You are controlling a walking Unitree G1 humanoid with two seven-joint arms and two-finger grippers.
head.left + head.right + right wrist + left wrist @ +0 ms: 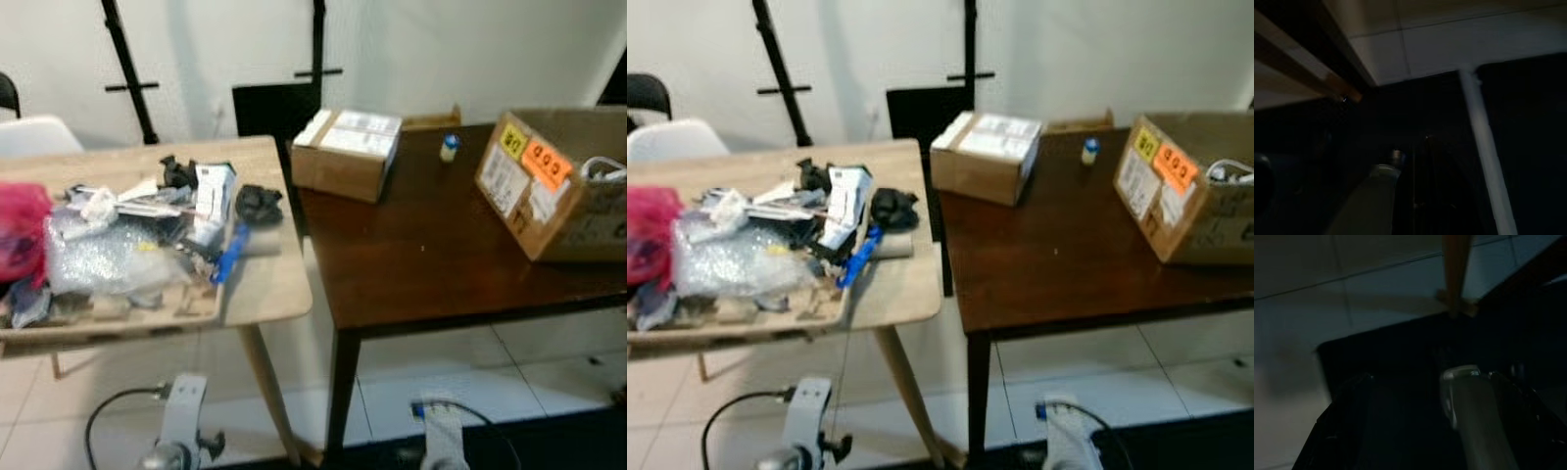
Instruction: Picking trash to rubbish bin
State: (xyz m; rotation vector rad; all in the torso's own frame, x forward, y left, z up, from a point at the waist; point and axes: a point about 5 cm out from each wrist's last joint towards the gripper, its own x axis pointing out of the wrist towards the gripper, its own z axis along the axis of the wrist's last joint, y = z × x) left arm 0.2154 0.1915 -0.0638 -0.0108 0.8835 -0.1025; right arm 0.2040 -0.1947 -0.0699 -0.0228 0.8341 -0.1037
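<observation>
Trash pile sits at our ten o'clock on the light wooden table; both arms hang low, moving, and we cannot tell their pincers' state.

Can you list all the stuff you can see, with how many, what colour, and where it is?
light table: one, pale wood, on the robot's left
trash pile: one heap, mixed colours, on the light table
bubble wrap: one piece, clear, in the trash pile
red bag: one, red, far left of the pile
dark table: one, dark brown, on the right
closed box: one, brown with white labels, on the dark table's back left corner
open box: one, brown with an orange sticker, on the dark table's right side
small bottle: one, white with blue cap, between the boxes
white chair: one, behind the light table
left arm: silver, hanging low
right arm: silver, hanging low
</observation>
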